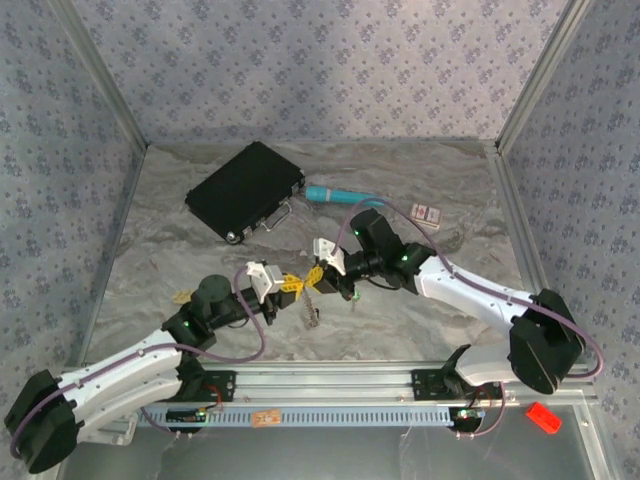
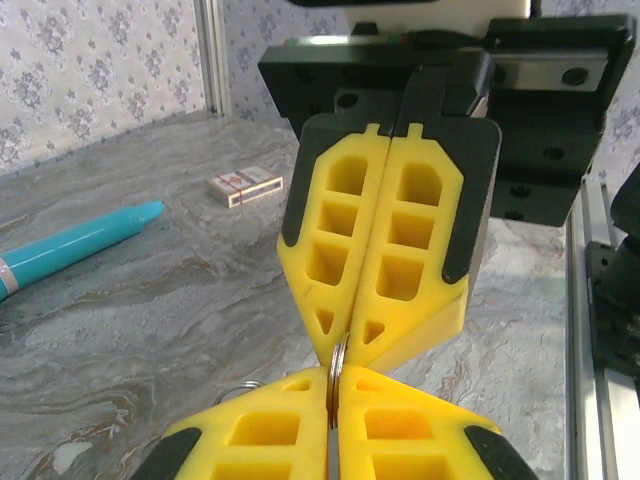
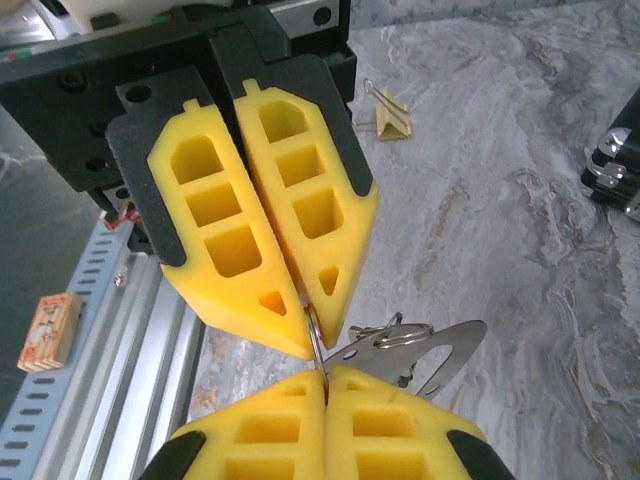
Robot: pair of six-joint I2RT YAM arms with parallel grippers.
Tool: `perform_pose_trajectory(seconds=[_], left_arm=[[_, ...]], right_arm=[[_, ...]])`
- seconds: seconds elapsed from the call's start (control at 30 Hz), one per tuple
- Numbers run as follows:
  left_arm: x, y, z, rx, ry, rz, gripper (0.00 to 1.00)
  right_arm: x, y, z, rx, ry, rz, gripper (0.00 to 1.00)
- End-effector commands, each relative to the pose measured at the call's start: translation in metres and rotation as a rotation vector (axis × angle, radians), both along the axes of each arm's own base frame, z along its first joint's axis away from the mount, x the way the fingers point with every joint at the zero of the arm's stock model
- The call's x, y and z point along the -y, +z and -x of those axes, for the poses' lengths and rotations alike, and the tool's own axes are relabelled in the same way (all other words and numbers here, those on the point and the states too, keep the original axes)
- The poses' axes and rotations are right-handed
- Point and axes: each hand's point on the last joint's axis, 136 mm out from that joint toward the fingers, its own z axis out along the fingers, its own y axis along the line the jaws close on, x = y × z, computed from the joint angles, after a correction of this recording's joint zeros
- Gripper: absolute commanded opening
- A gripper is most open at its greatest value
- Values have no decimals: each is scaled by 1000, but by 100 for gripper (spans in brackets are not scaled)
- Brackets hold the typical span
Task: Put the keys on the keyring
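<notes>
My left pincer point(image 1: 297, 286) and my right pincer point(image 1: 311, 277) meet tip to tip over the middle of the bench point(image 1: 380, 330). Only the right one is squeezed tight on the keyring point(image 3: 314, 340). It is a thin silver loop, and it stands on its edge between the yellow fingers point(image 2: 400, 230). My left pincer is slightly open around one side of the loop and my right pincer pinches the other side. A flat silver piece point(image 3: 440, 350) is joined to the loop by small rings, just beside my right pincer's tips. At the back of the bench lies a black case point(image 1: 245, 190). A teal pen point(image 1: 335, 194) lies just beside it, and a little matchbox point(image 1: 427, 213) lies farther right. A yellow binder clip point(image 3: 392, 118) sits on the bench near my left arm.
</notes>
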Motion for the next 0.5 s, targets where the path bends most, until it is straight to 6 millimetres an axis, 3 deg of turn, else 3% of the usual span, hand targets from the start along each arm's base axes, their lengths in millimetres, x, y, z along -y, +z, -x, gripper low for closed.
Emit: perform_pose_trajectory(seconds=[0.0,0.33,0.47], left_arm=[[4,-2,0,2,-21,-58,9],[12,-8,5,-25,-78,-101,11],[13,-7,7,-16,-94,-106,0]], right_arm=[[-2,6,15,25,81,45,0],[-3,9,15,80,105,121,0],[-4,10,16,80,117,129,0]])
